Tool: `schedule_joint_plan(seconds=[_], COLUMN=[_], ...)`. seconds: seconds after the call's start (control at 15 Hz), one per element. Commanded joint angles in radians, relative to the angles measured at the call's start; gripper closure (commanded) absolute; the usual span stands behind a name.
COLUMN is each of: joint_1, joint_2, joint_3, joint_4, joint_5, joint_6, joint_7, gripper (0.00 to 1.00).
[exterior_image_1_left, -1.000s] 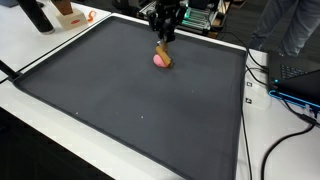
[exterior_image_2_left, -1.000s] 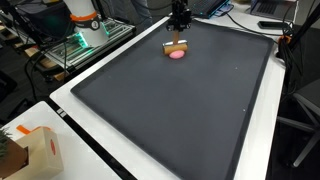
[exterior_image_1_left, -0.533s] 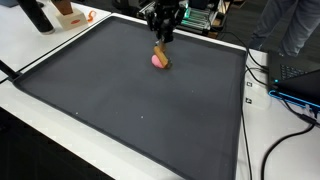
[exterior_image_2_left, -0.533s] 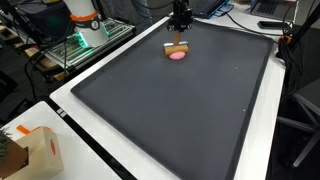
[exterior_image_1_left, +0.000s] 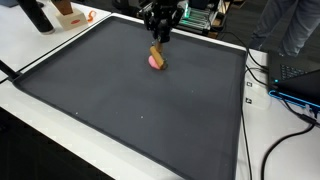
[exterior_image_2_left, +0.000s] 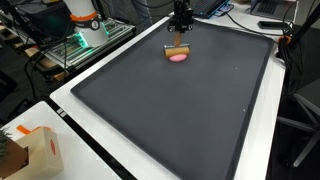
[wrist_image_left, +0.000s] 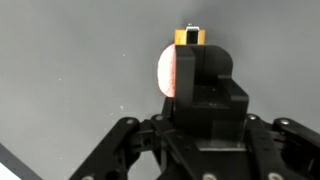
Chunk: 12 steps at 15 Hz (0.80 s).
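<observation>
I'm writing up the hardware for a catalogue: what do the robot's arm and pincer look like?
The pincer is matte black all over: blocky, squared fingers carried on hinged linkage bars, as the wrist view shows. I can make out no markings or cables on it. Hardly any of the arm above it shows.

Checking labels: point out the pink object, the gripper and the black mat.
pink object (exterior_image_2_left: 178, 58), exterior view, pink body
gripper (exterior_image_2_left: 179, 38), exterior view, between fingers
black mat (exterior_image_1_left: 130, 120), exterior view, bare middle
</observation>
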Motion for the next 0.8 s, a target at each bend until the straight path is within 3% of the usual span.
schedule_joint_plan(seconds=[0.0,0.73], joint_1=[-0.036,-0.059], joint_2=[0.093,0.099], joint_3=[-0.028,-0.038], joint_4=[0.003,0.013], joint_5=[-0.087,-0.087], joint_6=[0.049,0.031], joint_7=[0.036,0.027], gripper=[0.76,0.76])
